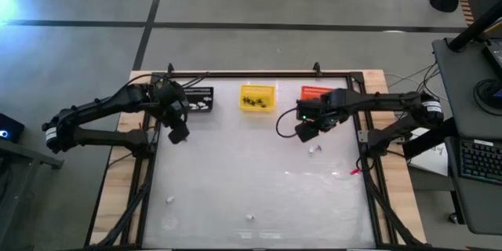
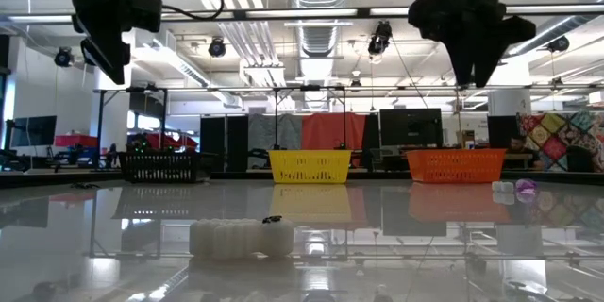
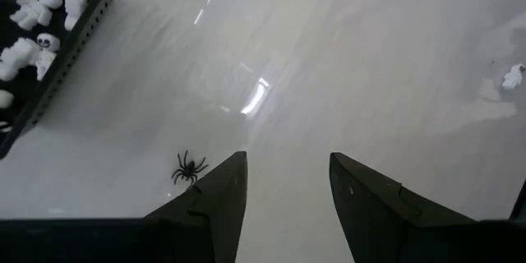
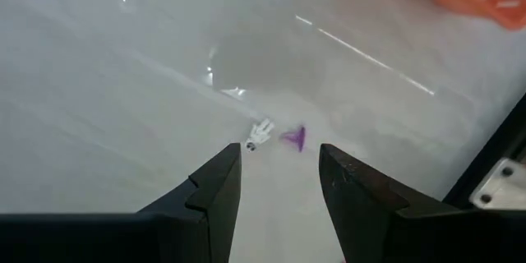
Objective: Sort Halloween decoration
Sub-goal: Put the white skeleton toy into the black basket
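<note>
Right hand [image 4: 278,189] hangs open and empty above the glossy white desk [image 4: 123,90] – tiny purple plastic trinket [image 4: 293,138] lies just ahead beside a small white figure [image 4: 260,132]

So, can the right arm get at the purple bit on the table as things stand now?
Probably yes. The right gripper is open and empty, above the table, with the purple bit just ahead of its fingers. Only a small white bit lies close beside it; nothing covers it.

Three baskets [image 1: 257,97] along far edge
</note>
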`<state>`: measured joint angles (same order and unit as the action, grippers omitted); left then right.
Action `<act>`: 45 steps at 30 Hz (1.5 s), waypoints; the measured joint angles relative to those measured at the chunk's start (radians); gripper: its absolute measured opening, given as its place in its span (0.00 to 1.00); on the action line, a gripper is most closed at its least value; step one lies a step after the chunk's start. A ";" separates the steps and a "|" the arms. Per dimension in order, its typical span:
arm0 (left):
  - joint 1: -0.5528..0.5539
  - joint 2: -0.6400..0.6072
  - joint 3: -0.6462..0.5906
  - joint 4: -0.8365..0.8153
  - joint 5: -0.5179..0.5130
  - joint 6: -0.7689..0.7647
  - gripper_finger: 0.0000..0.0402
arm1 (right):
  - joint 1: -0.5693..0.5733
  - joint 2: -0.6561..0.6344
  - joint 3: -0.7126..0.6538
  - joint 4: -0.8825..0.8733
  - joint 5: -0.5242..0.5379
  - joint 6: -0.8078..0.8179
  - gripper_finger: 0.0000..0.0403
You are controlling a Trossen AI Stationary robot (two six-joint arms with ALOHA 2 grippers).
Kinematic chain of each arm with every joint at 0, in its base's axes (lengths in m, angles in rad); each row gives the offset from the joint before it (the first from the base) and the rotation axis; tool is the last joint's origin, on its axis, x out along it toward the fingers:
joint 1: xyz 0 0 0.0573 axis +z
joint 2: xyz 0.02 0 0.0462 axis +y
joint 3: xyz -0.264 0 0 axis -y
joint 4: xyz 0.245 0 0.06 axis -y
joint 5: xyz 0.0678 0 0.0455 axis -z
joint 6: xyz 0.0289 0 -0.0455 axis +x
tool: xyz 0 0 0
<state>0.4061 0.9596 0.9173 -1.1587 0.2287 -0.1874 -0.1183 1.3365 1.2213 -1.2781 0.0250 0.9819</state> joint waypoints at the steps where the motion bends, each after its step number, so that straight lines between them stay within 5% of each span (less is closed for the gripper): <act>1: 0.000 0.000 0.000 -0.003 0.000 0.013 0.39 | 0.008 0.000 0.000 0.000 0.000 0.022 0.39; 12: 0.000 -0.021 0.000 -0.001 0.001 0.136 0.39 | 0.105 0.004 -0.074 0.020 0.001 0.279 0.39; 22: 0.000 -0.044 0.000 0.002 0.001 0.183 0.39 | 0.180 0.005 -0.261 0.237 -0.001 0.509 0.39; 29: 0.000 -0.058 0.000 0.000 0.000 0.205 0.39 | 0.186 0.018 -0.319 0.383 -0.001 0.545 0.39; 45: 0.000 -0.066 0.000 -0.001 0.000 0.202 0.39 | 0.186 0.252 -0.316 0.406 -0.007 0.502 0.39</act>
<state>0.4061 0.8932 0.9176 -1.1595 0.2290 0.0147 0.0677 1.5883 0.9049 -0.8719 0.0182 1.4836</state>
